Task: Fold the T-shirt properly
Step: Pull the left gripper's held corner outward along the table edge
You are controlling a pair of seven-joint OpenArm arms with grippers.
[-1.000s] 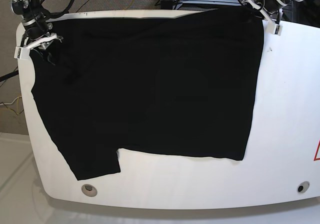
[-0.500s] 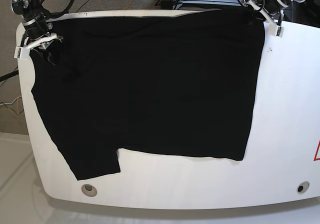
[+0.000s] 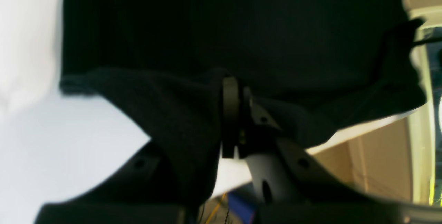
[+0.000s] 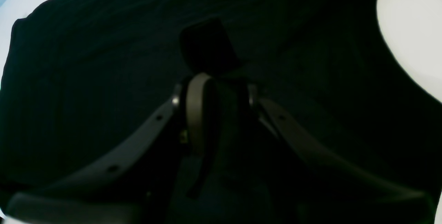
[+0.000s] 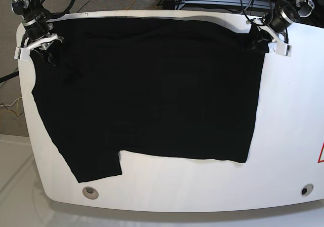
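A black T-shirt (image 5: 152, 90) lies spread over most of the white surface (image 5: 293, 115), one short sleeve reaching toward the near edge by a round metal fitting (image 5: 90, 191) set in the surface. A second fitting (image 5: 304, 190) sits near the opposite near corner.

The left gripper (image 5: 265, 40) is at the shirt's far corner, on the base view's right. Its jaws are pressed together on the cloth: in the left wrist view the left gripper (image 3: 234, 113) pinches a bunched fold of T-shirt (image 3: 241, 27), the fabric lifted off the surface and draping down both sides of the closed pads.

The right gripper (image 5: 38, 44) is at the other far corner, on the base view's left. In the right wrist view the right gripper (image 4: 214, 89) has its jaws set narrowly apart with dark T-shirt (image 4: 86, 79) cloth gathered between them, a small flap standing up just above the tips, so it grips the shirt there too.
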